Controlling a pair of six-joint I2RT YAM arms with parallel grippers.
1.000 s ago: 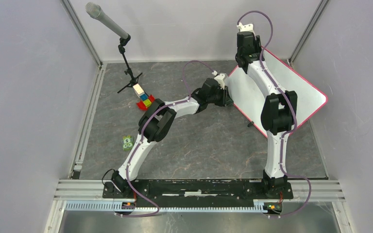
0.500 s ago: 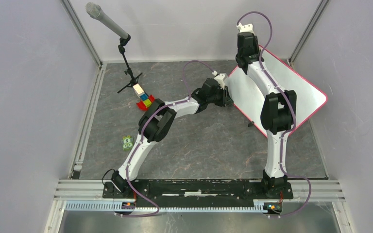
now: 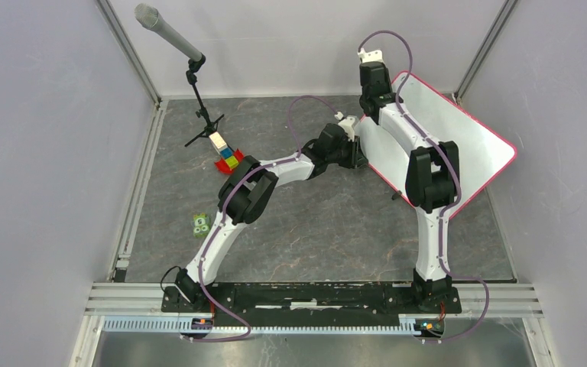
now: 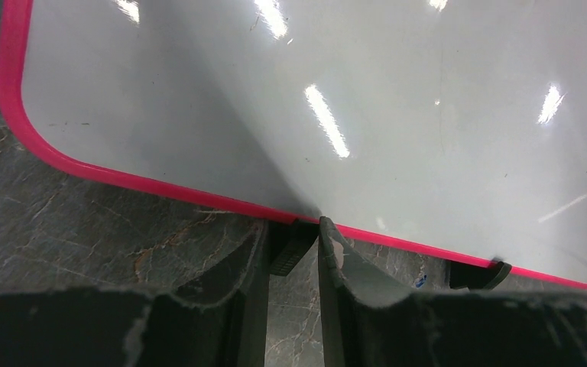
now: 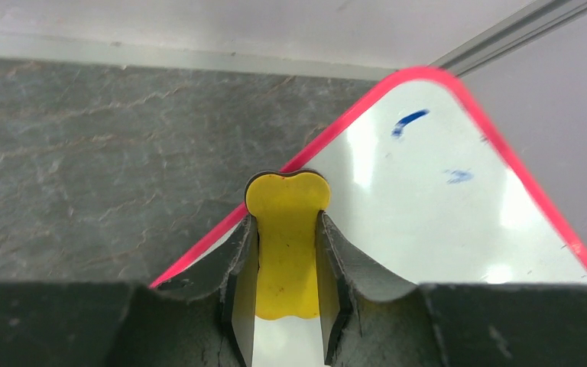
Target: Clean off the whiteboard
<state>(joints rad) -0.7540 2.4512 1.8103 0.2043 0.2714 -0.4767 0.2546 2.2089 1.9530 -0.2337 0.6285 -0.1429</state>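
Right gripper, jaws clamped on the yellow eraser, sits on the whiteboard's left rim, blue marks ahead and to the right toward its far corner, while the left gripper's nearly closed jaws nip its foot.

Whiteboard far right, microphone far left, blocks between

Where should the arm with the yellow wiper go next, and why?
Probably slide the yellow eraser, clamped in the right gripper, a little further onto the whiteboard, toward its far corner. Two blue marks sit unwiped there, and the eraser is only at the board's edge.
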